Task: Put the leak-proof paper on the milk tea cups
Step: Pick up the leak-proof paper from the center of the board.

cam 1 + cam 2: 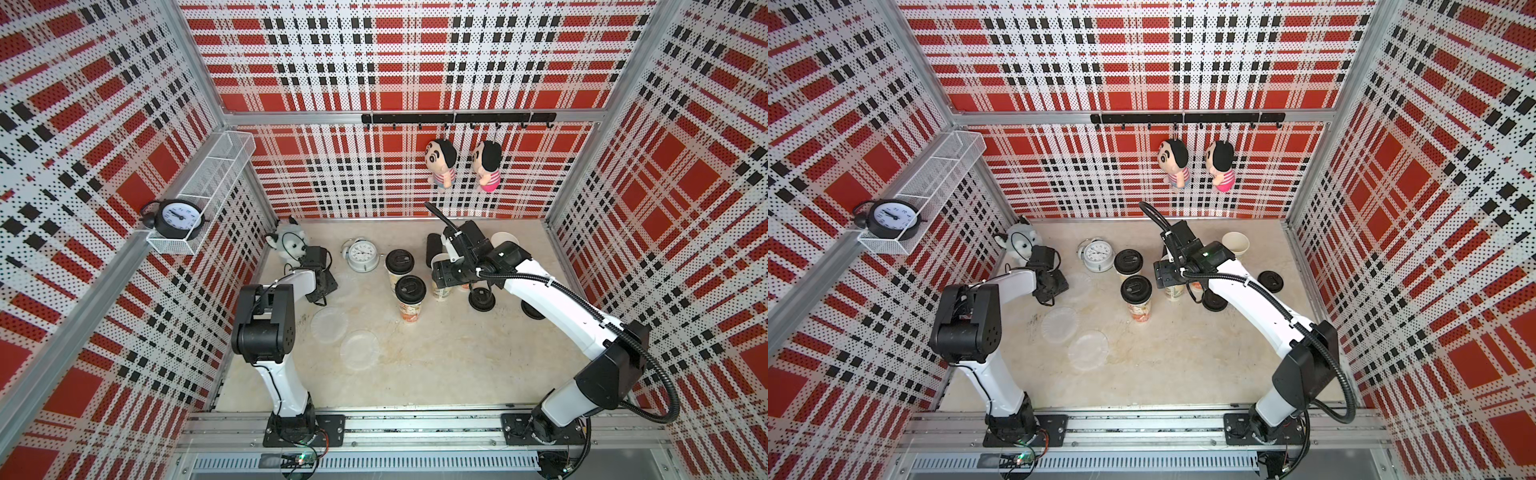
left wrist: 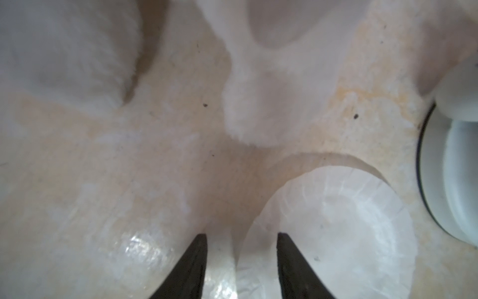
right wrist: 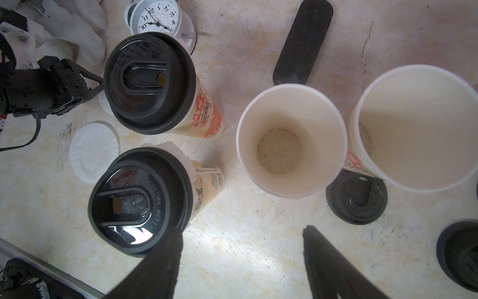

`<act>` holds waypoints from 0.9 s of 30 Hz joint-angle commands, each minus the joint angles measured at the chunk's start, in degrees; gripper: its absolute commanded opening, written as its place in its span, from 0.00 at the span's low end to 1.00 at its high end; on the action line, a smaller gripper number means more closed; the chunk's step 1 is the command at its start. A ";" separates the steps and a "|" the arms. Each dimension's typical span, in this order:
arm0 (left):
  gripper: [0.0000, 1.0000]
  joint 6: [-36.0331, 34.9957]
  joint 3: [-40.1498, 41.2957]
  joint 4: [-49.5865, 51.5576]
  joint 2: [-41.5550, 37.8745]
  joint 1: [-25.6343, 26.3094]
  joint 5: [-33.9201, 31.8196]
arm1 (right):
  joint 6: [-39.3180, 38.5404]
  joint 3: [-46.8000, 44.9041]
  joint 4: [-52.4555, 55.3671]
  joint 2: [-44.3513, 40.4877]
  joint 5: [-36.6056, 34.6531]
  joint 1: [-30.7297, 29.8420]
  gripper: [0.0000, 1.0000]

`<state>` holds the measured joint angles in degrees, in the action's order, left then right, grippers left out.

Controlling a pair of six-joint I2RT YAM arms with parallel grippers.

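While left pincer (image 2: 241,236), parted, points down at leak-proof paper (image 2: 336,220), right pincer (image 3: 243,230) hangs wide above cups (image 3: 323,124).

Both top views look steeply down from high at the front toward the back wall (image 1: 415,62), covering the whole table (image 1: 436,374). The left wrist camera sits very close over blurred leak-proof paper (image 2: 336,220), seemingly facing down. The right wrist camera, higher, overlooks the milk tea cups (image 3: 292,108), shared with both top views.
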<state>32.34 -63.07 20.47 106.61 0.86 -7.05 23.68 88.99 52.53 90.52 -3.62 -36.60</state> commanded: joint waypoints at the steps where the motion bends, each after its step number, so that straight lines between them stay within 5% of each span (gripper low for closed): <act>1: 0.47 -0.73 0.63 5.47 2.16 1.47 -1.10 | 0.22 -0.81 -1.33 -2.56 0.36 0.14 0.76; 15: 0.36 -0.17 4.25 4.59 3.45 4.05 -2.16 | 0.66 -3.62 -2.61 -5.77 0.23 0.39 0.76; 27: 0.00 -0.34 5.60 3.04 3.49 4.15 -1.87 | 1.52 -3.67 -2.01 -7.06 -0.07 0.41 0.76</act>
<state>31.68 -60.99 18.46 106.61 4.60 -12.73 24.58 85.65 50.85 85.56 -3.44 -36.56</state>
